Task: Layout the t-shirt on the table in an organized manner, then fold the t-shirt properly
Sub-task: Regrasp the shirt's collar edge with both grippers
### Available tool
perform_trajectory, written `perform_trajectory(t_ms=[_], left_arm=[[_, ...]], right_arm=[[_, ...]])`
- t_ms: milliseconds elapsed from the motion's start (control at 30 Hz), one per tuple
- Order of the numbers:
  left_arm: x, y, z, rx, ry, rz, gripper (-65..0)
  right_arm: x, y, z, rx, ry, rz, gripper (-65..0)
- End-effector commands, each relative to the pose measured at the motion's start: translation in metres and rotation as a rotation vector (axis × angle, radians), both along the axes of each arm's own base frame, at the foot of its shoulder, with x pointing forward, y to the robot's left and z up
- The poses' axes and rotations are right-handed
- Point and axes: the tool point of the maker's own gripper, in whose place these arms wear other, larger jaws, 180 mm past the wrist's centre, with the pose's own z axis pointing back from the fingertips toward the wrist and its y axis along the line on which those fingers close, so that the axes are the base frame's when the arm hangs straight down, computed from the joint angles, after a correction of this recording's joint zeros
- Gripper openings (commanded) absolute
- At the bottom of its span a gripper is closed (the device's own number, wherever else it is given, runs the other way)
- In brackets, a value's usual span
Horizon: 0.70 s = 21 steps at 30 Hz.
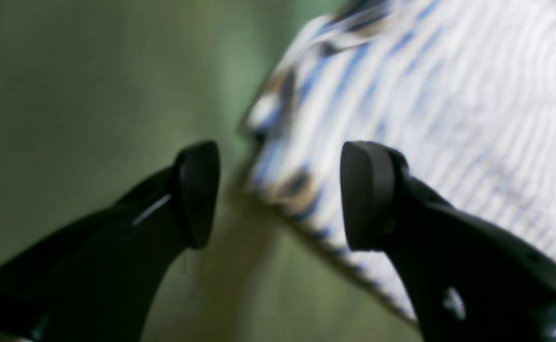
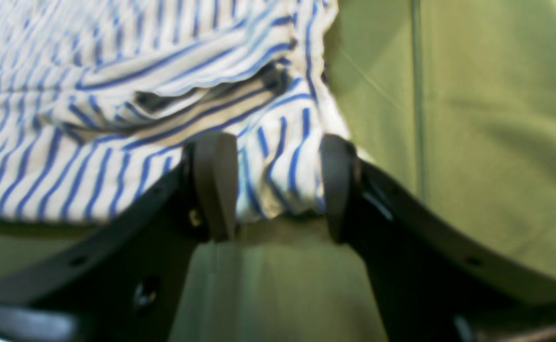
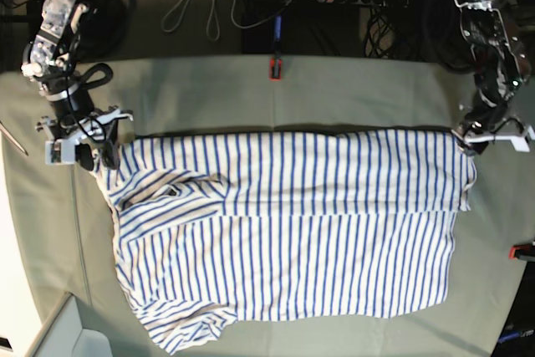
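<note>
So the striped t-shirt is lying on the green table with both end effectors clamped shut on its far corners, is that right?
Not quite. The t-shirt does lie on the table, but both end effectors are open. The left wrist view shows the left end effector with its jaws apart off the cloth; the right wrist view shows the right end effector open around a corner.

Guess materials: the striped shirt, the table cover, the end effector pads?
T-shirt: soft thin fabric, probably cotton knit; it bunches and wrinkles, matte white with blue stripes.
Table cover: pale grey-green cloth, matte, with faint creases and a seam line.
Right end effector pads: black and matte, likely rubber or plastic; the blur leaves it open.
</note>
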Motion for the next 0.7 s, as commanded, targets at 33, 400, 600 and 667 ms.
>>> perform_trajectory(t_ms=[33,400,600,667], left_arm=[[0.021,0.002,0.012,0.034,-0.048,-0.027,-26.4],[0.051,-0.011,0.001,0.078,-0.062,-0.086,-26.6],[0.046,-0.01,-0.002,0.078,-0.053,-0.08,-42.8],[0.045,-0.01,-0.003,0.078,-0.052,-0.08,-54.8]], right_arm=[[0.004,-0.005,0.013,-0.002,-0.05,-0.004,-35.4],[-0.013,-0.006,0.003,-0.01,-0.011,-0.002,-35.4],[-0.013,-0.016,0.003,-0.018,-0.011,-0.019,-35.3],[-0.014,-0.016,-0.001,-0.012,0.0,-0.021,-35.2]])
